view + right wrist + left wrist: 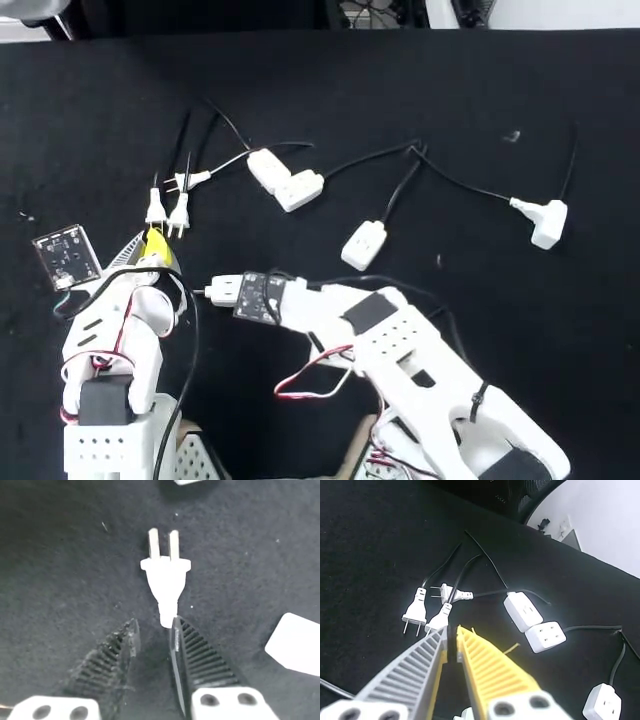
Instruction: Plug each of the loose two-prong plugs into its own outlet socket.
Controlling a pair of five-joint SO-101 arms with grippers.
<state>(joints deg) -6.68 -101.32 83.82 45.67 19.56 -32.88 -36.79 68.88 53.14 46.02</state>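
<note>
Right end effector (154, 630) is open, its two dark fingers apart. The cable end of a white two-prong plug (166, 580) sits just at the gap between the fingertips, with the prongs pointing away from it. I cannot tell if a finger touches the plug. On the black surface (450, 90) this plug lies nearer to the arms than the socket pair (284, 180), well apart from it.

Left end effector (451, 632) has its grey and yellow fingers only a little apart and grips nothing. Just ahead of its tips, to the left of the socket pair, lie the outer plug (415, 611) and the inner plug (440, 621) side by side. Their prongs point toward the end effector, and the inner plug almost meets the grey fingertip.
</note>
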